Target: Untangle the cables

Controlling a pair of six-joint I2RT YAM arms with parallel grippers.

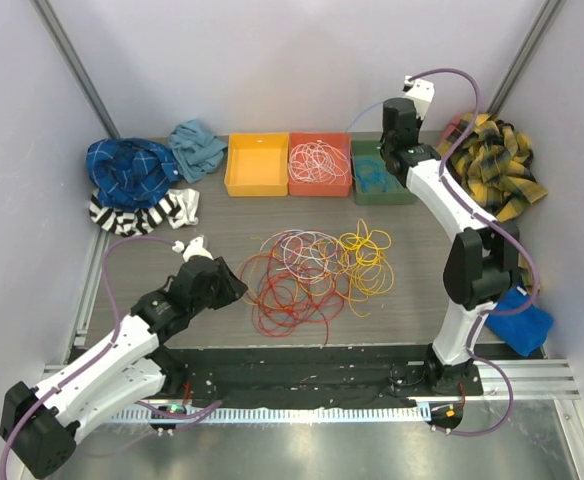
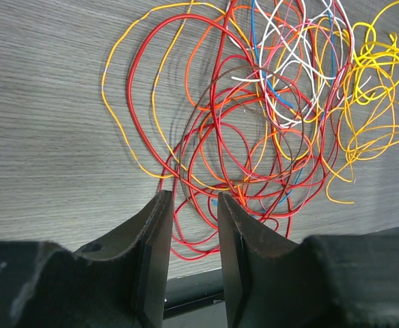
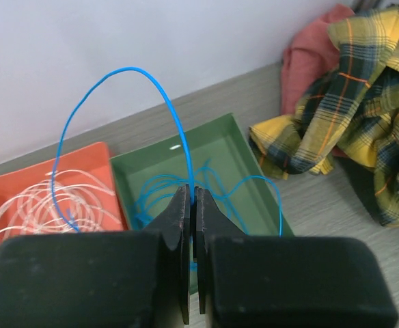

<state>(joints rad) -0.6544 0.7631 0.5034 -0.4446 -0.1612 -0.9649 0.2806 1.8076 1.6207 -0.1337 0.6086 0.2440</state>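
A tangle of red, orange, yellow, white and pink cables (image 1: 317,270) lies mid-table; it also shows in the left wrist view (image 2: 254,130). My left gripper (image 1: 234,285) is open and empty, low at the tangle's left edge, with a red loop (image 2: 193,236) lying beyond its fingertips. My right gripper (image 1: 397,150) hangs above the green tray (image 1: 382,175) and is shut on a blue cable (image 3: 165,113). That cable arches up from the jaws and loops down into the green tray (image 3: 220,137), where more blue cable lies.
An orange tray (image 1: 319,165) holds white cable. A yellow tray (image 1: 256,165) stands left of it. Blue and striped cloths (image 1: 132,185) lie at the back left. A plaid cloth (image 1: 492,165) lies at the back right and a blue cloth (image 1: 522,320) at the right.
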